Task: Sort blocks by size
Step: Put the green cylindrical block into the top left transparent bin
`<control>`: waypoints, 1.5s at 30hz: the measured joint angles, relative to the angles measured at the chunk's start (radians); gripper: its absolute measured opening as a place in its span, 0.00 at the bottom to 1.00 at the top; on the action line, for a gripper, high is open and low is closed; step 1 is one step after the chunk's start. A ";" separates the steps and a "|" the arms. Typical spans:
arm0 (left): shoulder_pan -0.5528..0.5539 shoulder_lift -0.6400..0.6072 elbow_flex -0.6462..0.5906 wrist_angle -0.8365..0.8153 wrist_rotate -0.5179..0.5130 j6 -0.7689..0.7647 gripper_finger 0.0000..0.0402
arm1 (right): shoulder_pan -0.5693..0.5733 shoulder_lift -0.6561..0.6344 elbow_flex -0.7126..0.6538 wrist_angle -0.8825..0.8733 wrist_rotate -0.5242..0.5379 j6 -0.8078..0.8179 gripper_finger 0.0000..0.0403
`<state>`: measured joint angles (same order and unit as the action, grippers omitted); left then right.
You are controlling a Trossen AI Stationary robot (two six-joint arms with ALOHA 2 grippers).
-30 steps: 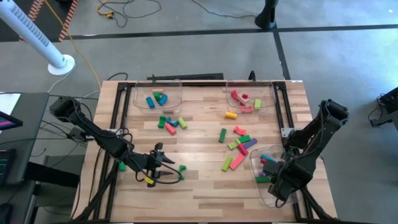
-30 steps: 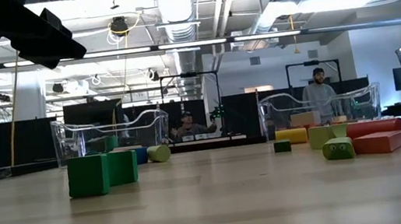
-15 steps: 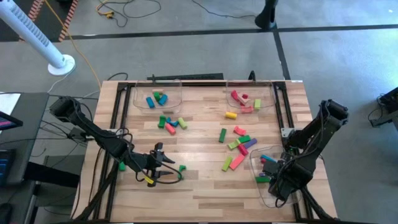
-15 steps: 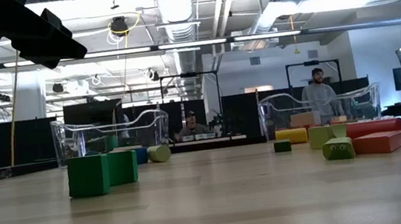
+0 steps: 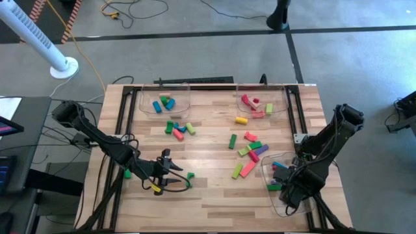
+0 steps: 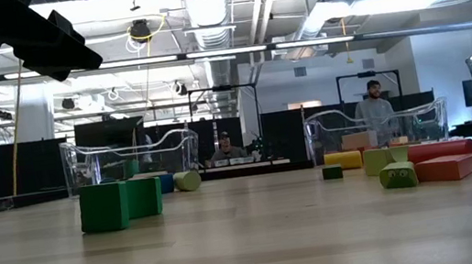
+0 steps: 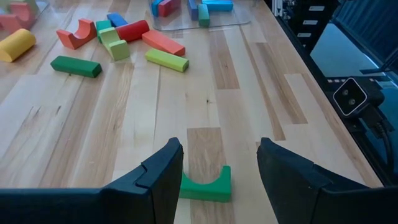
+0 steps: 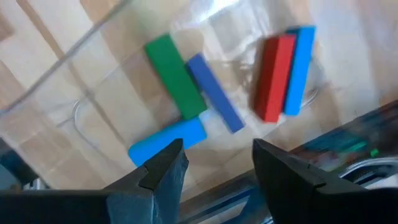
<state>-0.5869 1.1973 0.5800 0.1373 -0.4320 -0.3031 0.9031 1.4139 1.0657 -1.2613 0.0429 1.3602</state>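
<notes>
The right gripper [image 8: 214, 165] hangs over the near-right tray [image 5: 276, 207] with its fingers apart and nothing between them; directly beyond its fingertips lie five long blocks on the tray floor: a light-blue cylinder [image 8: 166, 140] closest, then a green bar [image 8: 175, 76] and a dark-blue bar [image 8: 215, 93] side by side, and off to one side a red bar [image 8: 274, 76] touching a light-blue bar [image 8: 299, 60]. That reads as the drop-off end of a cycle: the long pieces collect here, and this gripper is empty above them. The left gripper [image 7: 219, 163] is held well above the bare table with jaws spread and empty, a green arch block [image 7: 205, 186] lying flat below and ahead of its fingers, not yet gripped. Farther out from it are a light-green bar [image 7: 166, 60], a red bar [image 7: 163, 43] and a dark-green bar [image 7: 76, 66], with a red arch [image 7: 76, 34] and a yellow cylinder [image 7: 17, 45] beyond. Two far trays [image 5: 165, 104] already hold smaller pieces. The loose cluster [image 5: 250, 153] at mid-table is still unsorted, so the job looks roughly half done. Next, the left gripper probably draws back to the left, leaving the arch on the table, while the right must lift clear of the tray wall before reaching for another long block.
</notes>
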 joint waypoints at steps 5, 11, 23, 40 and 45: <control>0.000 0.000 0.000 -0.022 0.000 -0.009 0.49 | -0.041 0.000 0.081 -0.069 0.089 -0.060 0.53; 0.000 0.000 0.000 -0.044 0.000 -0.015 0.49 | -0.076 -0.001 0.200 -0.117 0.248 -0.139 0.51; 0.000 0.000 0.000 -0.044 0.000 -0.015 0.49 | -0.155 -0.001 0.250 0.325 0.418 -0.638 0.50; -0.043 -0.001 0.190 -0.943 0.251 -0.428 0.49 | -0.257 0.127 0.206 0.591 0.456 -0.943 0.50; -0.129 -0.002 0.201 -1.141 0.350 -0.610 0.49 | -0.274 0.182 0.206 0.591 0.455 -0.977 0.50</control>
<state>-0.7161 1.1957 0.7811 -1.0034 -0.0820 -0.9133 0.6293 1.5956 1.2713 -0.6702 0.4976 0.3832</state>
